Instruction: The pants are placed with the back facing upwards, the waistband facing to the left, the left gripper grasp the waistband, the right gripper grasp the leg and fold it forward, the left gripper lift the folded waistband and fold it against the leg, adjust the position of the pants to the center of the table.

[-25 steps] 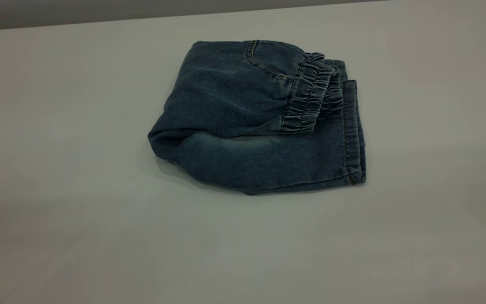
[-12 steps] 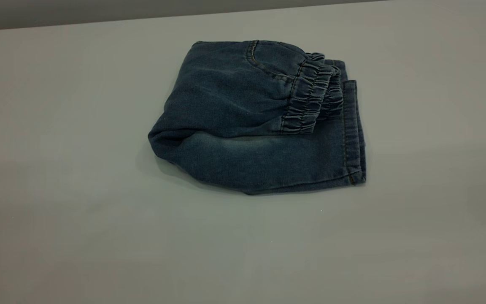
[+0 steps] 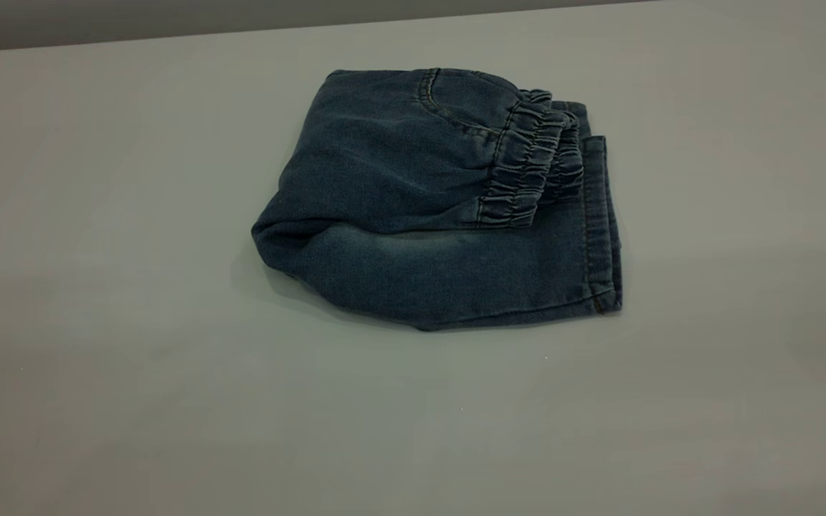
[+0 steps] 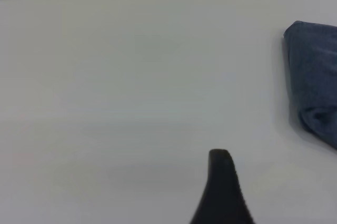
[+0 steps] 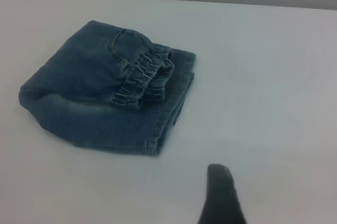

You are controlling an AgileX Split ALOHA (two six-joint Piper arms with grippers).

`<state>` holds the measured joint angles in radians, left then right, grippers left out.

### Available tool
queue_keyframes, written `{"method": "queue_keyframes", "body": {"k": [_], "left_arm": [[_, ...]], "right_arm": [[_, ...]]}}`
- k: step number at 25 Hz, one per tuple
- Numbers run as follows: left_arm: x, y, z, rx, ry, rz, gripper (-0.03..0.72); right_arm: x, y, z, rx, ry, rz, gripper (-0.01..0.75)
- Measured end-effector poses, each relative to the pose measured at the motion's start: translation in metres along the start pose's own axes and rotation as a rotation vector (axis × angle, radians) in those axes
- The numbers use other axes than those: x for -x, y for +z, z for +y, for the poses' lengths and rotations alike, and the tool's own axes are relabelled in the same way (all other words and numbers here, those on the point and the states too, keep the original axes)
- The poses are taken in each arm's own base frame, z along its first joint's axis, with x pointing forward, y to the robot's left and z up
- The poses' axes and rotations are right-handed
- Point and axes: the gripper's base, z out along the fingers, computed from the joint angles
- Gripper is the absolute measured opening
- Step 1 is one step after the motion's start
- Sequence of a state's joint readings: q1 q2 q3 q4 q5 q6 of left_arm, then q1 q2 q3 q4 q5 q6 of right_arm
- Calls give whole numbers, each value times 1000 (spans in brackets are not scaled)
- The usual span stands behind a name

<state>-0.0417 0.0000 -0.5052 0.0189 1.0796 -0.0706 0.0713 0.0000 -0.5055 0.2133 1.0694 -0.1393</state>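
Observation:
The blue denim pants [image 3: 413, 193] lie folded in a compact bundle on the white table [image 3: 97, 287]. The gathered elastic waistband [image 3: 528, 168] is turned over onto the leg [image 3: 456, 276], whose stitched hem [image 3: 603, 229] points right. A front pocket seam [image 3: 431, 97] shows on top. Neither arm appears in the exterior view. A black tip of my left gripper [image 4: 224, 190] hangs over bare table, well away from the pants [image 4: 316, 76]. My right gripper [image 5: 221, 195] shows the same way, short of the pants' hem [image 5: 168, 118] and touching nothing.
The table's far edge [image 3: 241, 29] runs behind the pants, with a grey wall beyond it. Bare tabletop surrounds the bundle on all sides, widest toward the front and the left.

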Motion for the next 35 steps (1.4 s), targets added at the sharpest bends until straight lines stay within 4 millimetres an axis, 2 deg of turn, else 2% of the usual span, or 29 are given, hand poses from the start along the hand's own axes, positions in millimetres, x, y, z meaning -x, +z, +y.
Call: {"method": "queue_keyframes", "body": {"k": [4,9,14,18,23,35], "left_arm": [[0,0,0,0,1,0,467],[0,0,0,0,2,0,467],[0,0,0,0,2,0,467],[0,0,0,0,3,-1,467],[0,0,0,0,2,-1,467],[0,0,0,0,2,-1,467]], "right_arm": [[0,0,-1,-9,-2,1,416],[-1,-1,-9,-100,-3,7,416],[-1,-2,-20,-228,94,2,416],[-1,-2,-18,-198,95,3,416],[-1,-1,-15,-163,5,9,416],[-1,-1,-15,-162,6,9,416]]}}
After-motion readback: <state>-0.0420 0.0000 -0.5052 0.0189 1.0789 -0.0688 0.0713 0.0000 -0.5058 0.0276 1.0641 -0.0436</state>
